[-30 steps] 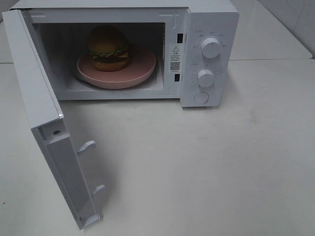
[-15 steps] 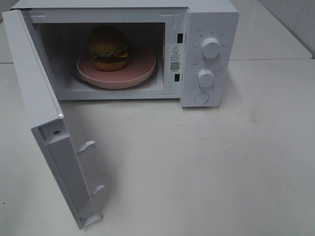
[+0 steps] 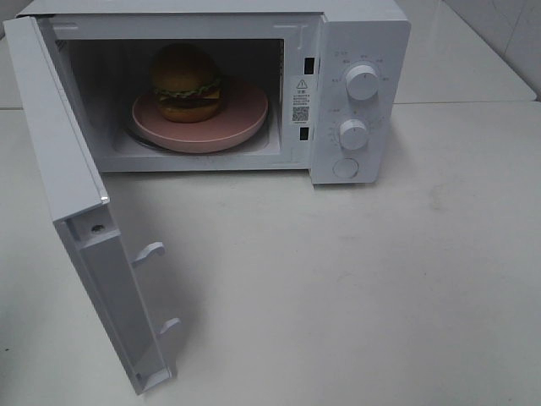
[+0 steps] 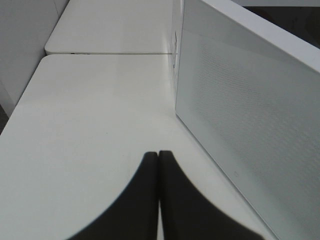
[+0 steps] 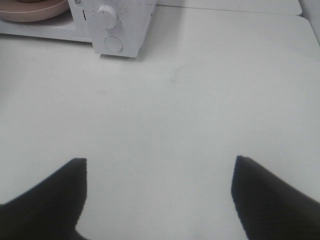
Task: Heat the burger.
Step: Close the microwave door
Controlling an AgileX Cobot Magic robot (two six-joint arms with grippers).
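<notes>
**Inside open microwave, burger is set on pink plate**

Inside the white cavity, the burger is seen resting on the pink plate, on its far left part, with the domed bun uppermost and a green layer showing below it. The door is swung wide to the left, and its free edge is brought toward the near side of the table. On the control panel at the right, an upper knob and a lower knob are stacked above a round button. The left gripper is shown closed, its two dark fingers pressed flat together with nothing pinched between them, just beside the door's outer face and over the tabletop. The right gripper is held open, its fingers spread well apart and gripping nothing, over bare table on the near right of the control panel.
</notes>
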